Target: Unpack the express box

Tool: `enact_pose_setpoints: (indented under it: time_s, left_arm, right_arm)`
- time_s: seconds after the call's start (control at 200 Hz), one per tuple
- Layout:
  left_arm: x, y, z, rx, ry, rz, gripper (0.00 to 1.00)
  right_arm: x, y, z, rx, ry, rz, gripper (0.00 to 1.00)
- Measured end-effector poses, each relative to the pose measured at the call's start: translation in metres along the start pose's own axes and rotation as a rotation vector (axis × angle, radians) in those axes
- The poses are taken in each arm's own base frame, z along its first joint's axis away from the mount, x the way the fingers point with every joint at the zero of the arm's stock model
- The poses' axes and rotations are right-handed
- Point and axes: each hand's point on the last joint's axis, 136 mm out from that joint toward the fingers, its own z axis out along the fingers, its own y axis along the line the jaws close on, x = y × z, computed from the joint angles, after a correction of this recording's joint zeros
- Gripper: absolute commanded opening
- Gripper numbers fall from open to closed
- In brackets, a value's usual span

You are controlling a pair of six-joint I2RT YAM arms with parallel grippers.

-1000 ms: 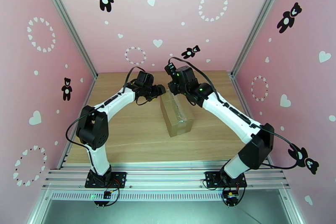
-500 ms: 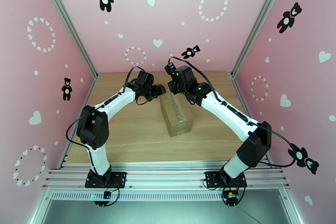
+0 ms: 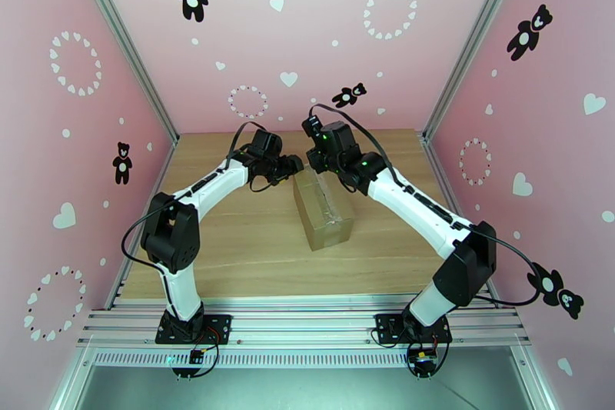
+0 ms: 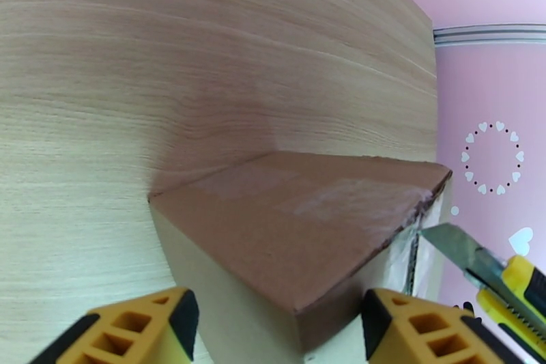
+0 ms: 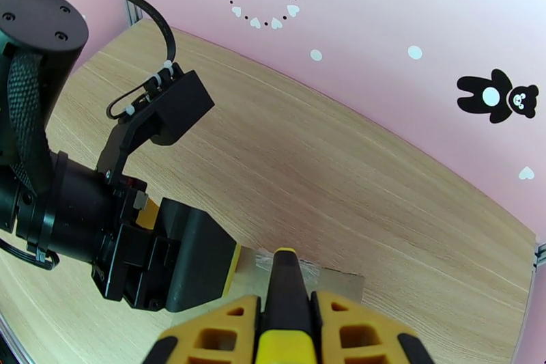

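The express box (image 3: 323, 208) is a brown taped carton lying mid-table, long axis running front to back. My left gripper (image 3: 290, 167) is at its far end. In the left wrist view the gripper (image 4: 280, 334) is open, its yellow fingers (image 4: 140, 331) standing wide to either side of the box's corner (image 4: 293, 222); I cannot tell whether they touch it. My right gripper (image 5: 286, 331) is shut on a yellow and black utility knife (image 5: 286, 287). The knife's blade (image 4: 447, 241) sits at the taped edge of the box's far end. My right gripper (image 3: 315, 161) hovers over that same end.
The wooden table (image 3: 231, 250) is enclosed by pink walls on three sides with metal posts at the back corners. Both arms meet over the box's far end, the left gripper's black body (image 5: 170, 263) close beside the knife.
The right arm's elbow has drifted slightly left and the wrist has edged toward the box's far end. The left arm and the box have stayed in place.
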Motion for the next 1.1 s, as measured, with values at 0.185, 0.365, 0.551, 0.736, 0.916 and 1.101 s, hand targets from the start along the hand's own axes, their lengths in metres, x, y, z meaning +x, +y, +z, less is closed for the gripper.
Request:
enact_pose_setpoints:
  time_s: [0.185, 0.365, 0.551, 0.736, 0.916, 1.101]
  left_arm:
    - [0.0, -0.001, 0.001, 0.001, 0.0, 0.001, 0.69]
    - [0.0, -0.001, 0.001, 0.001, 0.0, 0.001, 0.68]
    - [0.0, -0.002, 0.001, 0.001, 0.0, -0.002, 0.68]
    - [0.0, -0.001, 0.001, -0.001, 0.002, -0.006, 0.68]
    - [0.0, -0.001, 0.001, -0.005, 0.007, -0.009, 0.68]
    - [0.0, -0.001, -0.001, -0.02, 0.012, -0.013, 0.69]
  right_arm:
    - [0.001, -0.001, -0.001, 0.007, 0.001, -0.002, 0.0]
    - [0.004, -0.001, -0.005, 0.009, 0.004, -0.005, 0.0]
    - [0.005, -0.002, -0.007, 0.011, 0.003, -0.005, 0.0]
    - [0.008, -0.002, -0.007, 0.013, 0.007, -0.007, 0.0]
    - [0.011, -0.001, -0.008, 0.014, 0.004, -0.006, 0.0]
    - [0.015, -0.001, -0.009, 0.014, -0.006, -0.005, 0.0]
